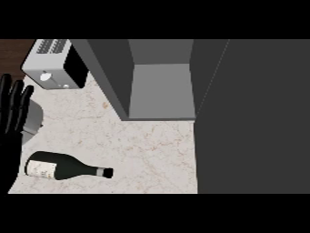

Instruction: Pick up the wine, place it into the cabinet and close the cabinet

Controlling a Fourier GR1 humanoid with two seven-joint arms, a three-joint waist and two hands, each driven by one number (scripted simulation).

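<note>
Lying on its side on the marble counter (pixel 150 141): the wine bottle (pixel 64 167), dark green glass with a pale label, base toward the left edge, neck and black cap pointing right. Nothing is touching it. Left hand (pixel 3 127) shows at the view's left edge, fingers straight and up, holding nothing, resting just left of the bottle's base; can't tell if there's contact with the counter. Right hand isn't visible. Cabinet (pixel 161 77) sits toward the back, grey, its interior exposed, with the open door (pixel 261 118) a big dark panel filling the right side of the view. Toaster (pixel 53 63), white with a black side, stands back-left beside the cabinet's left wall. Bare counter lies between bottle and cabinet opening.
</note>
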